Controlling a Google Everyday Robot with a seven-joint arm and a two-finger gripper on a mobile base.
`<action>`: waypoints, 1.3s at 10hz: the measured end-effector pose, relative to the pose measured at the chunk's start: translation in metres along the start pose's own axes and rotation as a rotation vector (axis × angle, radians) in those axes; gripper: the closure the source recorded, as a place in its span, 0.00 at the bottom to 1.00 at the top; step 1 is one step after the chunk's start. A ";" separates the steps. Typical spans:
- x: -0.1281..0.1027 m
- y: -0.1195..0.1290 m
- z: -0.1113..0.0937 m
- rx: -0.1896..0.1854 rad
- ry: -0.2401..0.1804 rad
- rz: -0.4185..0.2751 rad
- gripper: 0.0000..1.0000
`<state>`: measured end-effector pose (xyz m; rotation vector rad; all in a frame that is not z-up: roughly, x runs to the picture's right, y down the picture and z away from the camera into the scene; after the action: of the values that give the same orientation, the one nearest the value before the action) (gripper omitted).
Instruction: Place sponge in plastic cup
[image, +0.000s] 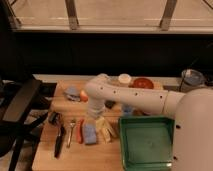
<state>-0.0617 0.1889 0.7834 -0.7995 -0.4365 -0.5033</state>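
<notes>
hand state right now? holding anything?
Hand: low, right beside the sponge; open or closed cannot be told, but holding nothing.

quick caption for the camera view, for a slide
The robot's gripper low over the wooden table, right beside the light-blue sponge, green tray alongside.

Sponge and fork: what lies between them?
In the camera view, an orange stick lies between the sponge and the fork. The gripper is close on the sponge's other side.
</notes>
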 end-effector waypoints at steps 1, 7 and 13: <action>0.002 -0.002 0.005 -0.006 -0.018 0.009 0.35; -0.007 0.003 0.054 -0.099 -0.099 0.014 0.38; -0.012 0.006 0.059 -0.111 -0.103 0.002 0.94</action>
<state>-0.0784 0.2405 0.8099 -0.9357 -0.5058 -0.4896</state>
